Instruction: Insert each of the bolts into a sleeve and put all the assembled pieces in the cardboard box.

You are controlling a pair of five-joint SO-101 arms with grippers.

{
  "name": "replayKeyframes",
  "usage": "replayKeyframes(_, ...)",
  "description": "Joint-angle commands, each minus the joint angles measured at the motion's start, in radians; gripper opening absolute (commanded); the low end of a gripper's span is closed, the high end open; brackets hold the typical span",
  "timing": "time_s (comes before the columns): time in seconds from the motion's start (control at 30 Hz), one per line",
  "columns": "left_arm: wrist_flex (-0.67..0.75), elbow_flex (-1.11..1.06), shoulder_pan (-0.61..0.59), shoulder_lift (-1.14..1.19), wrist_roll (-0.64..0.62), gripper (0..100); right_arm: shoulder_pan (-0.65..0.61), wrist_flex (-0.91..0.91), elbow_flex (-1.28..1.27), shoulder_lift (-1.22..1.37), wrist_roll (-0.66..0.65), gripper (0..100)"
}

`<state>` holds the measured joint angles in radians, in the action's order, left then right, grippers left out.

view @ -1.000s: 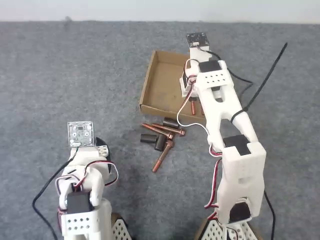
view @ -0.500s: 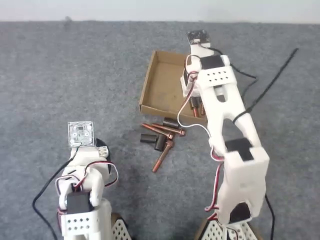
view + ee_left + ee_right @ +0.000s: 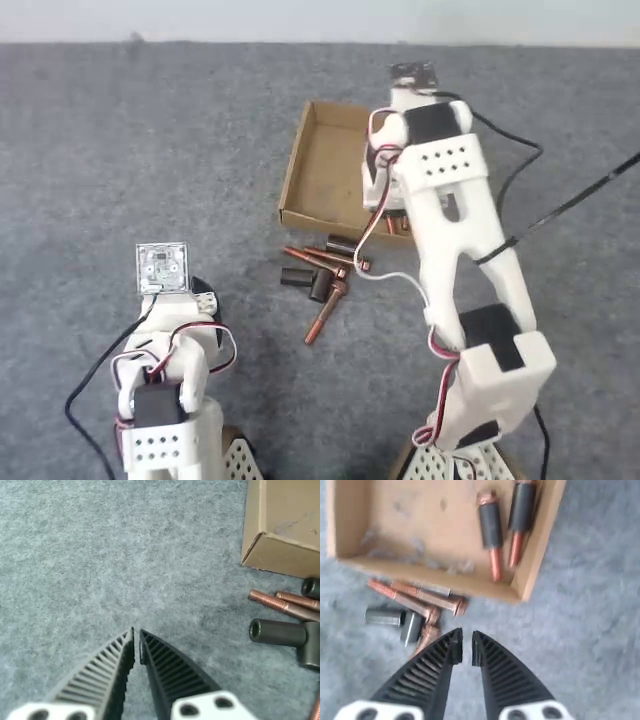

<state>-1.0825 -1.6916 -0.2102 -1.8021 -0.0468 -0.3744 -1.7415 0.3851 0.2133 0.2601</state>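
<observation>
- The right gripper (image 3: 466, 644) is hanging over the grey carpet (image 3: 100, 555), just outside the cardboard box (image 3: 350, 525); its jaws are sitting almost together with only a thin slit between the tips, gripping nothing.
- Two assembled pieces are lying side by side inside the box near one corner; the first assembled piece (image 3: 491, 527) is resting on the floor of the box; the second assembled piece (image 3: 522, 510) is lying against the side wall.
- The loose bolts (image 3: 427, 596) and loose sleeves (image 3: 384, 616) are lying in a small pile on the carpet, just beside the box's outer wall; some are touching and crossing.
- The left gripper (image 3: 136, 634) is hovering over bare carpet, apart from the pile; its jaws are closed and holding nothing.
</observation>
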Motion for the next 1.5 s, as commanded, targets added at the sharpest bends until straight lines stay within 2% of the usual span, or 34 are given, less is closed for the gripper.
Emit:
replayKeyframes(0.0,-0.002,0.007,-0.005,-0.018,0.008,2,-0.064,-0.050,0.035,-0.099,0.032,0.6)
replayKeyframes(0.37,-0.002,0.007,-0.005,-0.018,0.008,2,-0.266,0.027,-0.265,-0.208,0.046,0.6)
replayKeyframes(0.63,-0.002,0.005,-0.005,-0.018,0.008,2,-0.285,0.254,-0.477,-0.208,0.052,0.6)
replayKeyframes(0.77,-0.002,0.005,-0.005,-0.018,0.008,2,-0.286,0.361,-0.543,-0.208,0.123,0.6)
replayKeyframes(1.0,-0.002,0.005,-0.005,-0.018,0.008,2,-0.303,0.504,-0.621,-0.205,0.150,1.2)
replayKeyframes(1.2,-0.002,0.005,-0.005,-0.018,0.008,2,-0.337,0.530,-0.669,-0.205,0.204,16.2)
replayKeyframes(1.47,-0.002,0.005,-0.005,-0.018,0.008,2,-0.363,0.687,-0.741,-0.205,0.204,8.0)
